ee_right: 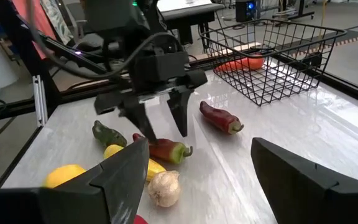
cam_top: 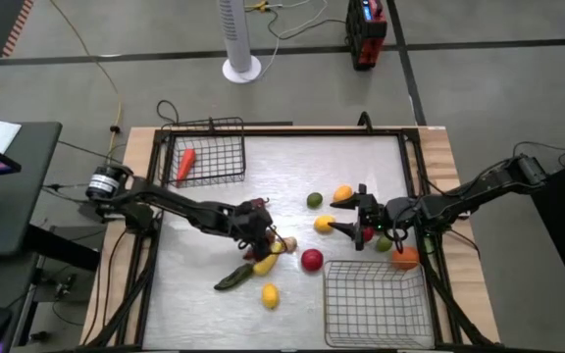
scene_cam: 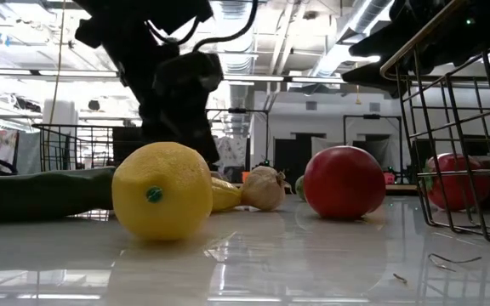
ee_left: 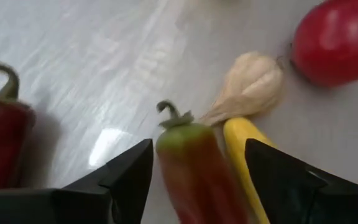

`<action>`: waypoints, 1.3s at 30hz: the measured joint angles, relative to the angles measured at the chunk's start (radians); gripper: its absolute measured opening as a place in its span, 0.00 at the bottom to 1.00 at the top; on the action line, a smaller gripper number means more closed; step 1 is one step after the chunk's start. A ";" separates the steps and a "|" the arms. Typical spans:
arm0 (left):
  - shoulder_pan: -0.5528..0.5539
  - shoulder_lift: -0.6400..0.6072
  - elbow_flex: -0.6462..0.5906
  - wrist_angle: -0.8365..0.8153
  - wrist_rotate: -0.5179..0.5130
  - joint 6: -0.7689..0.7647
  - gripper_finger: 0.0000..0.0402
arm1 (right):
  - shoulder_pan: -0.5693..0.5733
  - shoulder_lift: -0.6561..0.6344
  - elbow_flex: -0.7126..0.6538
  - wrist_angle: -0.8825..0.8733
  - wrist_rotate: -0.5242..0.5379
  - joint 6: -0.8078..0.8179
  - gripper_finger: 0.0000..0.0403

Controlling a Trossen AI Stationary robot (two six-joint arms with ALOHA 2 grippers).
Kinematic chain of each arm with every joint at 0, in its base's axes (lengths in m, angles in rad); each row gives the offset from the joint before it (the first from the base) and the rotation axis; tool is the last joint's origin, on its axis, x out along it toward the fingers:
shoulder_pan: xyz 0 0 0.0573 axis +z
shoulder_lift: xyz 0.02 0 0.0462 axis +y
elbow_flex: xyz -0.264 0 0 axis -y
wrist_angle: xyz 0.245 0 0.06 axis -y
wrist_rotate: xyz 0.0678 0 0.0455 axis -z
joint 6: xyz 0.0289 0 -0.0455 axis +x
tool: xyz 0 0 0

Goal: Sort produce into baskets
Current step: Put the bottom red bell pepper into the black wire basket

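Note:
My left gripper is open, pointing down at the table's middle. Its fingers stand on either side of a red-and-green pepper, which lies on the table and also shows in the right wrist view. A second red pepper lies just beyond it. A garlic bulb, a long yellow piece and a red ball lie close by. My right gripper is open and empty beside a yellow fruit. One wire basket at the far left holds an orange-red piece. The other basket is at the near right.
A dark green long piece and a lemon lie toward the near edge. A green ball and a yellow fruit lie farther back. Orange, green and red pieces lie under my right arm.

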 joint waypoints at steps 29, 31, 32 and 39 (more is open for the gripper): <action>0.005 -0.034 0.003 -0.102 -0.177 0.102 0.31 | 0.023 0.000 0.000 -0.009 0.003 -0.020 0.77; 0.004 -0.094 0.003 -0.137 -0.231 0.102 0.32 | 0.023 0.000 0.000 -0.009 0.004 -0.042 0.77; 0.004 -0.126 0.003 -0.162 -0.269 0.100 0.33 | 0.023 0.000 0.000 -0.007 0.005 -0.053 0.77; -0.021 -0.356 0.003 -0.354 -0.694 0.006 0.33 | 0.019 0.000 0.000 0.040 0.007 -0.154 0.77</action>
